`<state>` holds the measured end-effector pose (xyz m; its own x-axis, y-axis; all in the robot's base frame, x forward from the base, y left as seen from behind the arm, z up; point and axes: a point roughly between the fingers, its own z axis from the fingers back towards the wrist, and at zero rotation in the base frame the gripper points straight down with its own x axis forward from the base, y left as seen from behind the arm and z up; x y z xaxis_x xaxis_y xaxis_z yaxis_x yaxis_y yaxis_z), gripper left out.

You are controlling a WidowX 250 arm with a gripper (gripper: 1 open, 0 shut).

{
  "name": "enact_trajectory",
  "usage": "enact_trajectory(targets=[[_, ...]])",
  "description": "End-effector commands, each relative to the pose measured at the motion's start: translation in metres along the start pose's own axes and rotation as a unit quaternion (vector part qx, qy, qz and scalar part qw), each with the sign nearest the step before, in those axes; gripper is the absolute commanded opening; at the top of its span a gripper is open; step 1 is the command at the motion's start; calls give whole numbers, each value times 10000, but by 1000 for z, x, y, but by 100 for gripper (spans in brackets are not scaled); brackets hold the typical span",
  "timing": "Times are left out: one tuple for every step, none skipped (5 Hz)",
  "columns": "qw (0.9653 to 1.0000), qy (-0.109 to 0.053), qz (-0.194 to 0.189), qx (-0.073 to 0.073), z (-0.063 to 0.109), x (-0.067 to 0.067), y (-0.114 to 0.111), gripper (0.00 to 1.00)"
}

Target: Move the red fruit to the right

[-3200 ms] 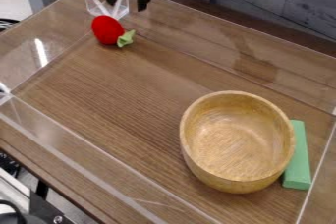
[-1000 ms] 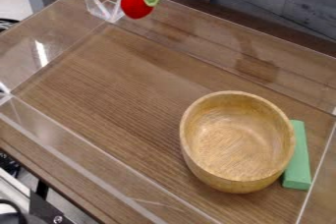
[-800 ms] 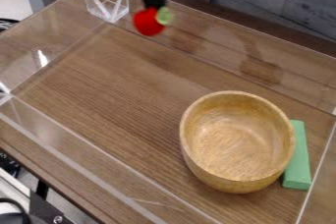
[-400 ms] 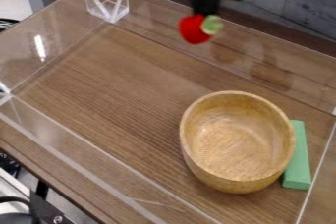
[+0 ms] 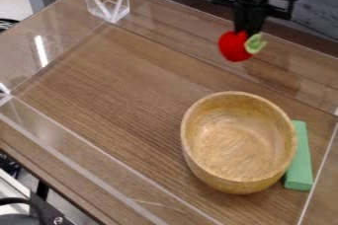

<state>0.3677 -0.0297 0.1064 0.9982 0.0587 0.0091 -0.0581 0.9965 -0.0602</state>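
The tool (image 5: 246,30) hangs straight down, jaws pinched on the red fruit (image 5: 236,46), which sits directly below it at 6 o'clock, off the worktop (image 5: 119,91). The fruit's green cap sticks out toward 3 o'clock, so its long axis runs about 9-to-3. Only one arm here. Fruit is in the upper right of the view, above the wooden bowl (image 5: 238,140), which lies at 6 o'clock from it; the green block (image 5: 299,157) is just beside the bowl's right rim.

Versus one second ago: fruit and tool were at the top centre, well right of the clear corner bracket (image 5: 109,4); now carried a little further toward 3 o'clock, same grip, cap turned from up-right to sideways. Bowl and block unmoved.

Judgement: carry nearly done, what's left is lowering and release, on bare wood clear of the bowl.
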Motion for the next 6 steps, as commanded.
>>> enact_trajectory(targets=[[9996,-282,-40,-15,24,2,6,0],[9996,-253,-83,-14,27,0,12,100],[9996,-264,-18,-19,20,0,17,100],[9996,-265,-12,-19,14,-4,16,100],[9995,-302,-8,-23,12,-9,15,100],[9989,-325,-328,-31,15,-8,17,100]])
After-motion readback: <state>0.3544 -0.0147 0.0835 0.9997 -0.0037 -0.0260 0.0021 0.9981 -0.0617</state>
